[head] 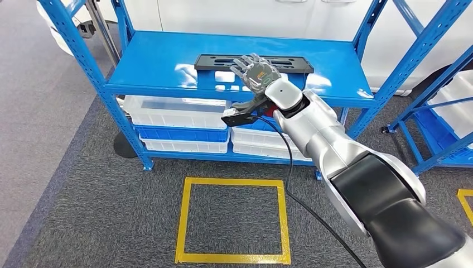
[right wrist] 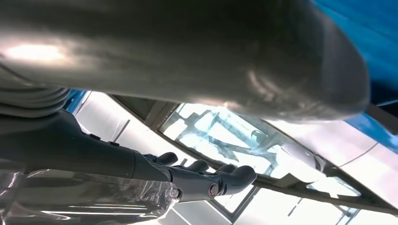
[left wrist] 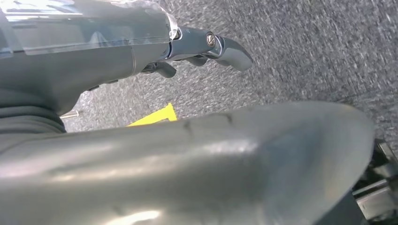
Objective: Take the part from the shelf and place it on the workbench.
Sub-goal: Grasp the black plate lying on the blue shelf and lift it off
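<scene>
The part (head: 217,62) is a long flat black plate with slots, lying on the top board of the blue shelf (head: 162,67). My right hand (head: 256,73) is stretched over the plate's middle, fingers spread, gripping nothing; whether it touches the plate I cannot tell. In the right wrist view its dark fingers (right wrist: 211,177) lie straight, apart from the thick thumb (right wrist: 225,51). My left hand (left wrist: 197,47) hangs over the grey carpet, its fingers loosely bent and holding nothing.
White bins (head: 173,111) and a blue bin (head: 181,134) fill the shelf's lower levels. A yellow tape square (head: 233,220) marks the carpet in front. A second blue rack (head: 446,111) stands at the right. A black cable (head: 290,167) trails from my right wrist.
</scene>
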